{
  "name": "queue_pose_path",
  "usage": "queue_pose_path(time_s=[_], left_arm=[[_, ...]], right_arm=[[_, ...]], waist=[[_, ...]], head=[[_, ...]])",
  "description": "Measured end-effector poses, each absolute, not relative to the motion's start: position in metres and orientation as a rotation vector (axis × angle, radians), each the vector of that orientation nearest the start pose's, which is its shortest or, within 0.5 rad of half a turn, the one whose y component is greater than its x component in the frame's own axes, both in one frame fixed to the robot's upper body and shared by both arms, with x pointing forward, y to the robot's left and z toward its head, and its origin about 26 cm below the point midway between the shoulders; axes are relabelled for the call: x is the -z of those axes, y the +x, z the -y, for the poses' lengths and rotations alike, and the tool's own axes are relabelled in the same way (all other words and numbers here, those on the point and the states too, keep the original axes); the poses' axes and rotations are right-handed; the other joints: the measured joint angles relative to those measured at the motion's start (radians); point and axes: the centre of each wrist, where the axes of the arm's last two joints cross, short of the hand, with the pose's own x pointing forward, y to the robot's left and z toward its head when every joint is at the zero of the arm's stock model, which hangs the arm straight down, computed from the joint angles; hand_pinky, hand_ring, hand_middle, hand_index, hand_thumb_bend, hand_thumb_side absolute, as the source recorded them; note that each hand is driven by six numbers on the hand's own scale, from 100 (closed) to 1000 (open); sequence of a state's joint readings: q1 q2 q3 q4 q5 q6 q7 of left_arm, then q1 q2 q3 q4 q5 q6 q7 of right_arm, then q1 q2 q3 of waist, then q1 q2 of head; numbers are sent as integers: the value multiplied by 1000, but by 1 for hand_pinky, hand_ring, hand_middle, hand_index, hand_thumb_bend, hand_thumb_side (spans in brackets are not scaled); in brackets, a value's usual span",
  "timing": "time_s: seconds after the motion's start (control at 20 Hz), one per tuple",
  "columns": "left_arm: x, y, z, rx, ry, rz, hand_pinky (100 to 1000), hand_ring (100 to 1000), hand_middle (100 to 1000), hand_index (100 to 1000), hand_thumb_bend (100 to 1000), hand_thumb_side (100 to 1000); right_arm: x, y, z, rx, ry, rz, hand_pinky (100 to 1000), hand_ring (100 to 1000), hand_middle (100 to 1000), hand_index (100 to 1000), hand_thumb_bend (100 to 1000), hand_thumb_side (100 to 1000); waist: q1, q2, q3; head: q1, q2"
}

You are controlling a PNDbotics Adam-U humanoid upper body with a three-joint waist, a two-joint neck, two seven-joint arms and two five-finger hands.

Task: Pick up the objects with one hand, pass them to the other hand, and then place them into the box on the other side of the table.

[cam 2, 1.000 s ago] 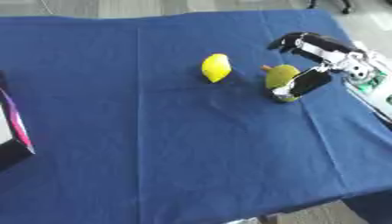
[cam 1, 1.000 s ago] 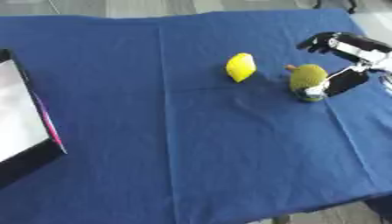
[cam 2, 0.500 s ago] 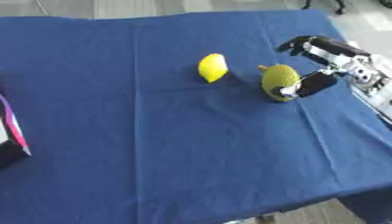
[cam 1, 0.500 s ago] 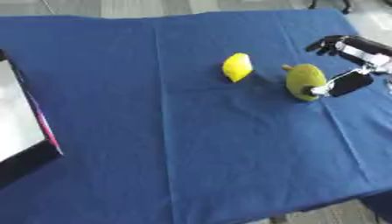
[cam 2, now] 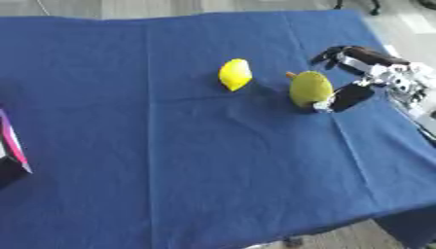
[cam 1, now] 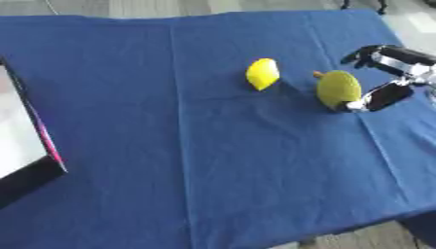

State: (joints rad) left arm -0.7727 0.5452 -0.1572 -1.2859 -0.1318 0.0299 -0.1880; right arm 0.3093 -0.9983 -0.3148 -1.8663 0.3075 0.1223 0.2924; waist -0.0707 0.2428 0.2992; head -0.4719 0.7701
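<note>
A yellow-green pear-shaped fruit point(cam 1: 339, 89) with a short stem lies on the blue cloth at the right. My right hand point(cam 2: 374, 73) reaches in from the right edge and straddles it. The thumb point(cam 1: 381, 97) rests against the fruit's lower right side, and the fingers point(cam 1: 368, 52) arch above and to its right without touching it. A yellow lemon point(cam 1: 262, 74) lies just left of the fruit, apart from the hand. The box point(cam 1: 26, 146), white inside with a black and pink rim, stands at the left edge. My left hand shows in neither view.
The blue cloth point(cam 1: 170, 121) covers the whole table, with a crease running down its left-centre. The table's front edge point(cam 2: 281, 233) slants across the bottom right, with the floor beyond it. Bare floor also shows past the far edge.
The right hand has sunk slightly beside the fruit, with its thumb still against it. The fruit and lemon stay put. The whole picture has shifted a little, so the camera has moved.
</note>
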Motion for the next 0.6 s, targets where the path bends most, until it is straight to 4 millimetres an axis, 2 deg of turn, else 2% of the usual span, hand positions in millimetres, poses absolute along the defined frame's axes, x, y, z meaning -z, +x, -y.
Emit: queue_pose_path(time_s=[0.2, 0.35, 0.45, 0.6], left_arm=[[-221, 431, -289, 842, 419, 1851, 1000, 766, 622, 701, 100, 643], [-222, 431, -288, 843, 420, 1852, 1000, 768, 623, 702, 100, 641], [-222, 431, -288, 845, 419, 1855, 1000, 768, 623, 702, 100, 641], [-222, 431, -288, 849, 418, 1856, 1000, 769, 623, 702, 100, 643]], right_arm=[[-185, 217, 468, -1028, -1007, 1078, 866, 827, 845, 864, 507, 291], [-181, 218, 471, -998, -1054, 1052, 850, 805, 824, 853, 455, 202], [-179, 218, 474, -966, -1091, 1035, 834, 783, 797, 833, 419, 111], [-176, 218, 477, -907, -1141, 1018, 809, 743, 738, 796, 384, 100]], waist=[[0, 7, 10], [0, 13, 12], [0, 15, 17], [0, 19, 17]], head=[[-8, -6], [-14, -8], [-16, -9], [-17, -9]])
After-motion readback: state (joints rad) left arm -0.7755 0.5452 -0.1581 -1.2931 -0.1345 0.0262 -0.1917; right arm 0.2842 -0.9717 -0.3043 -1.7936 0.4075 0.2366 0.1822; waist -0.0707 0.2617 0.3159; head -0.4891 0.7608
